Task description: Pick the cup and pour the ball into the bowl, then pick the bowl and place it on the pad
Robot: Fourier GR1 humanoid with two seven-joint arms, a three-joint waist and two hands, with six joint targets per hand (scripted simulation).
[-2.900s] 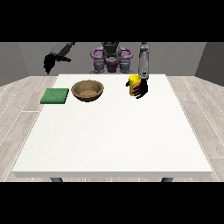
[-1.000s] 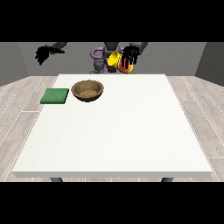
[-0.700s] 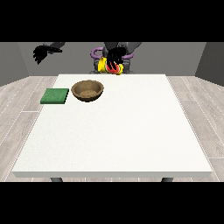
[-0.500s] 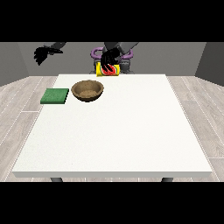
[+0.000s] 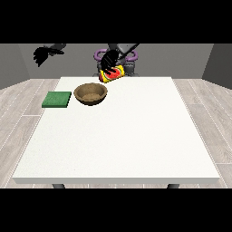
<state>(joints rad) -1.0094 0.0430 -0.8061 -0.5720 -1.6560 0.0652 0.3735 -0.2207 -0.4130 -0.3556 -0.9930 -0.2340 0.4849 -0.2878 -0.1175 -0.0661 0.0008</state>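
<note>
A yellow and red cup [image 5: 112, 74] hangs tipped on its side above the table's far edge, just right of and above the brown bowl [image 5: 91, 94]. The hand at the view's right [image 5: 109, 60] is curled round the cup from above. No ball shows anywhere in the view. The bowl stands on the table [image 5: 122, 131] near its far left part. A green pad [image 5: 57, 99] lies flat to the left of the bowl. The hand at the view's left [image 5: 43, 54] hovers high beyond the table's far left corner, holding nothing, its fingers hanging down.
The robot's body [image 5: 122, 54] stands behind the table's far edge in the middle. Grey plank floor surrounds the table on all sides.
The cup was lifted from the table's far right part, carried left towards the bowl, and tipped onto its side. The hand at the view's left rose a little.
</note>
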